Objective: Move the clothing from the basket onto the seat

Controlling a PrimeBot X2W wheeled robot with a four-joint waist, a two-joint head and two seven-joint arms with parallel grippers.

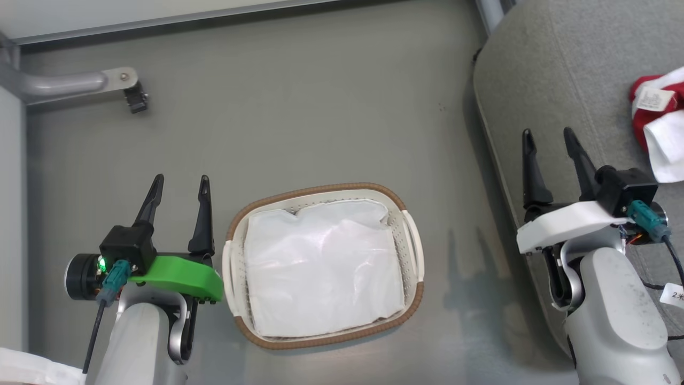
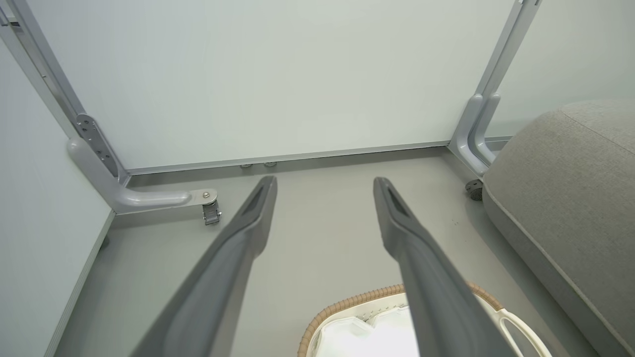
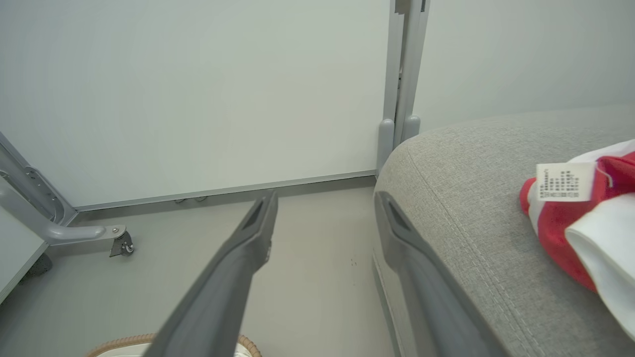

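The white perforated basket with a brown rim stands on the floor, and a plain white liner sheet covers its inside. Red and white clothing with a white label lies on the grey seat at the right edge; in the right wrist view the clothing rests on the seat. My left gripper is open just left of the basket, nothing between its fingers. My right gripper is open over the seat's left edge, apart from the clothing. The basket rim shows below my left fingers.
A grey metal frame foot with a caster stands at the upper left on the grey floor. Pale wall panels and a frame post close the far side. A white cloth corner lies at the lower left.
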